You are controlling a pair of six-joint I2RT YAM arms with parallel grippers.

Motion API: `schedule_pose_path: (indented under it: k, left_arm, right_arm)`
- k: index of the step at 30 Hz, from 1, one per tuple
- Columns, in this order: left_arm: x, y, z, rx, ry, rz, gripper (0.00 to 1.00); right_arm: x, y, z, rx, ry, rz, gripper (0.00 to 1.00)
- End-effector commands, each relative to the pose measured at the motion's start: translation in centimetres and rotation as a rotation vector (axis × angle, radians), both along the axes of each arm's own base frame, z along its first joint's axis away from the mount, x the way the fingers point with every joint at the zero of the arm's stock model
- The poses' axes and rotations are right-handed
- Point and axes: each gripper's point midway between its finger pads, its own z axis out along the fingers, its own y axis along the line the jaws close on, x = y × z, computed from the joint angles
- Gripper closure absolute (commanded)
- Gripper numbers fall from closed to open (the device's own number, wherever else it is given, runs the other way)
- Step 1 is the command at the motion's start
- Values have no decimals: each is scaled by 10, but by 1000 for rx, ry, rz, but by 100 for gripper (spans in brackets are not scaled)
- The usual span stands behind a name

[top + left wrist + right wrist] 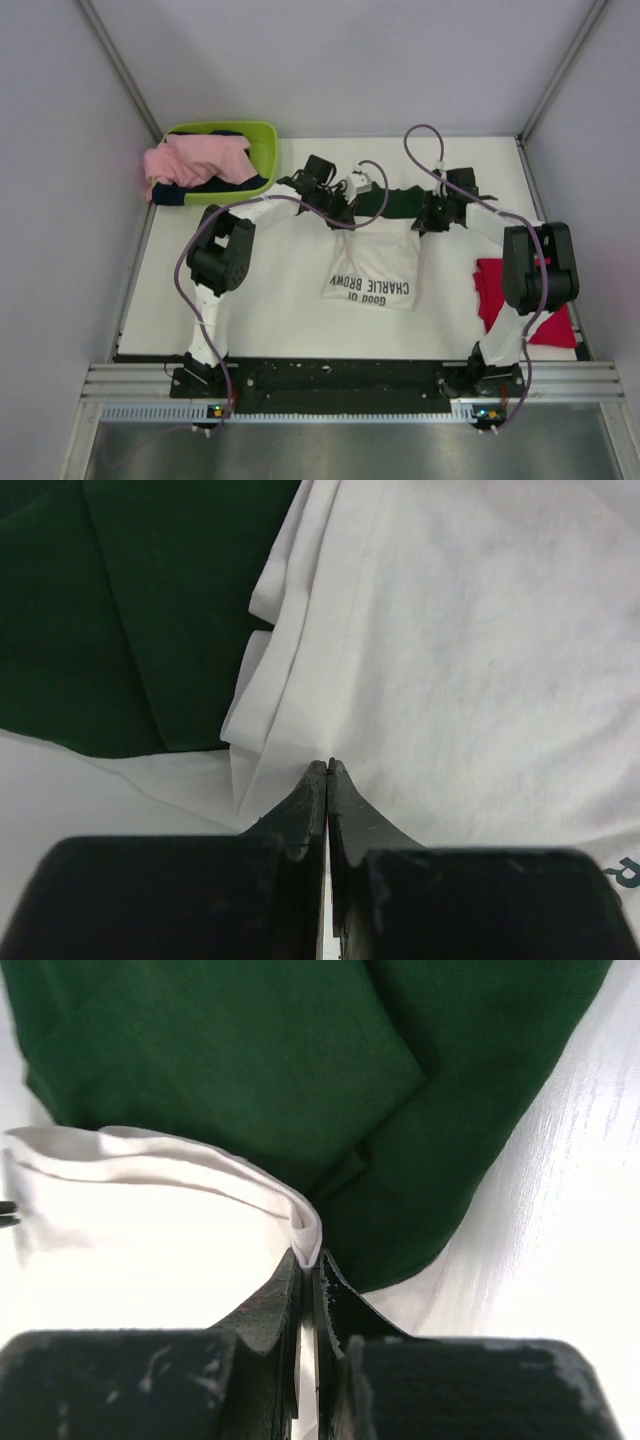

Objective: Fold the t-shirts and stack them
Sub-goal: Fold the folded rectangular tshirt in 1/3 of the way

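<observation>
White t-shirt (pixel 375 265) lies mid-worktop (pixel 280 300), long axis running far to near, green sleeves (pixel 400 200) at the far end. The print "Good ol' CHARLIE BROWN" reads upside down from the near side. Left fingers (pixel 300 815) are pinched on its white fold, right fingers (pixel 340 1300) nip its white edge beside the green. Red t-shirt (pixel 495 290) sits at the right.

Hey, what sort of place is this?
Likely a robotics lab cell: plain grey partition walls enclose a white table, two arms on an aluminium rail hold a white, green-sleeved t-shirt, and a lime-green plastic basket holds clothes.
</observation>
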Motion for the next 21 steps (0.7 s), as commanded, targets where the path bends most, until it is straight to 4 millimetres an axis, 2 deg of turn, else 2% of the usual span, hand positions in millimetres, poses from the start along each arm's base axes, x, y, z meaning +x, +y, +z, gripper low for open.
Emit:
schedule_pose_path:
  k: [1, 4, 7, 10, 12, 13, 14, 16, 18, 21]
  left_arm:
    - [12, -13, 35, -72, -73, -45, 100]
    - [29, -12, 58, -54, -134, 9, 100]
    - [46, -9, 80, -36, -215, 47, 100]
    - [52, -9, 83, -31, -251, 37, 100]
    - [46, -9, 70, -15, -228, 2, 100]
    - [43, -9, 62, -2, -210, -13, 93]
    - [40, -8, 53, 10, -170, -4, 78]
    - [39, -7, 43, 18, -109, 30, 59]
    - [39, -8, 38, 6, -50, 87, 51]
    - [38, -11, 32, -24, 4, 144, 49]
  right_arm:
    - [7, -7, 43, -10, -134, -2, 100]
    - [-2, -19, 48, -6, -140, -43, 100]
    - [-2, -34, 50, -22, -154, -77, 100]
    - [-1, -41, 44, -26, -140, -84, 100]
    - [2, -41, 39, -20, -129, -85, 100]
    - [4, -42, 35, -20, -120, -84, 100]
    - [5, -42, 30, -23, -105, -89, 100]
    - [6, -42, 24, -21, -88, -89, 100]
    - [9, -39, 20, -6, -77, -81, 100]
    - [9, -36, 16, 12, -64, -76, 100]
